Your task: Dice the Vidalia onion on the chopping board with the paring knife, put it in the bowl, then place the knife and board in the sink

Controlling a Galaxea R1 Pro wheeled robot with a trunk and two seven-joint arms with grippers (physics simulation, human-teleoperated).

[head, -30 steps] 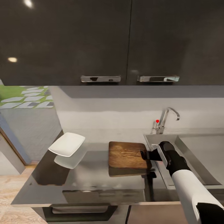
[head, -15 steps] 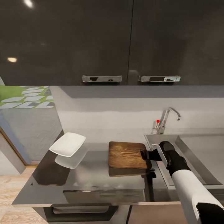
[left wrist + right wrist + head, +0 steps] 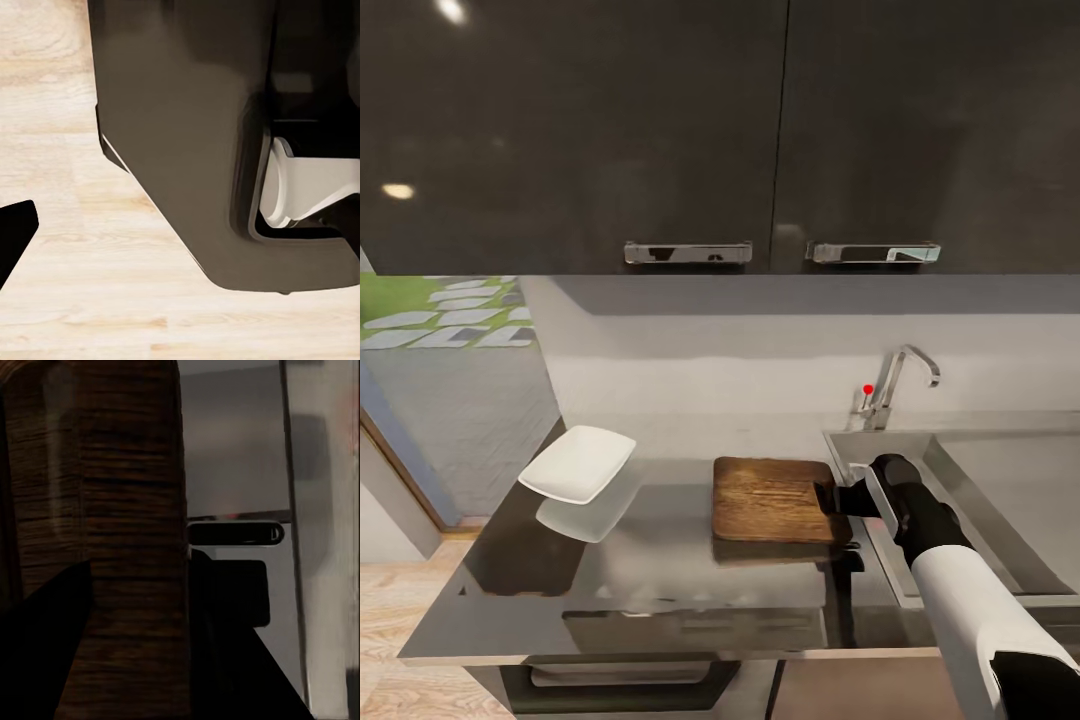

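Observation:
The dark brown chopping board [image 3: 770,498] lies on the glossy dark countertop [image 3: 660,570], just left of the sink [image 3: 1010,480]. My right gripper [image 3: 828,497] is shut on the board's right end. In the right wrist view the board's grained edge [image 3: 127,472] runs between the two dark fingers [image 3: 45,637] of the right gripper [image 3: 135,577]. The white bowl [image 3: 577,463] sits at the countertop's far left. The Vidalia onion and the paring knife are out of view. One dark fingertip [image 3: 15,232] of my left gripper hangs above a wood floor.
A chrome tap [image 3: 895,385] with a red knob stands behind the sink. Dark wall cabinets [image 3: 690,130] with steel handles hang above the counter. Left of the counter is a doorway with a wood floor [image 3: 400,610]. The robot's dark base [image 3: 195,135] is beside the left gripper.
The chopping board has shifted a little to the right, toward the sink, with my right gripper on it. The head view also drifted slightly at first.

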